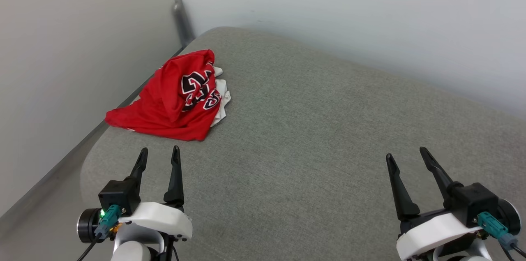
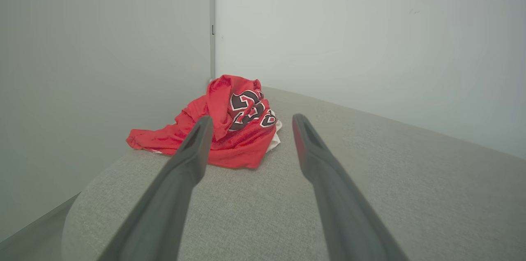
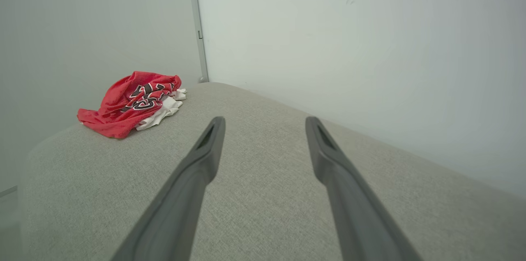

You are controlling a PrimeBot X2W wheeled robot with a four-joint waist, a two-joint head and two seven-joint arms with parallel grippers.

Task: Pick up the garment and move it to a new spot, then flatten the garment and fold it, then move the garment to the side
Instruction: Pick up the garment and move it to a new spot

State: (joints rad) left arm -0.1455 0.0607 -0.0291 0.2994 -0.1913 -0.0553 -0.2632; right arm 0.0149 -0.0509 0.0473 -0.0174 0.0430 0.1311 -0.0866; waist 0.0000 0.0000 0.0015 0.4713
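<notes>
The garment (image 1: 170, 98) is a red jersey lying crumpled in a heap near the far left edge of the grey cushioned surface (image 1: 312, 137). Parts of its black, white-outlined number and some white inside fabric show. In the left wrist view the garment (image 2: 230, 129) sits just beyond the fingertips; in the right wrist view the garment (image 3: 131, 102) lies far off to the left. My left gripper (image 1: 159, 154) hovers open just short of the heap, nothing between its fingers. My right gripper (image 1: 407, 155) is open over bare cushion at the lower right.
Pale walls (image 1: 349, 10) close in behind and to the left, meeting at a corner with a grey post (image 1: 181, 10). The cushion's left edge (image 1: 88, 158) drops to a narrow gap along the left wall. Bare cushion stretches between and ahead of both grippers.
</notes>
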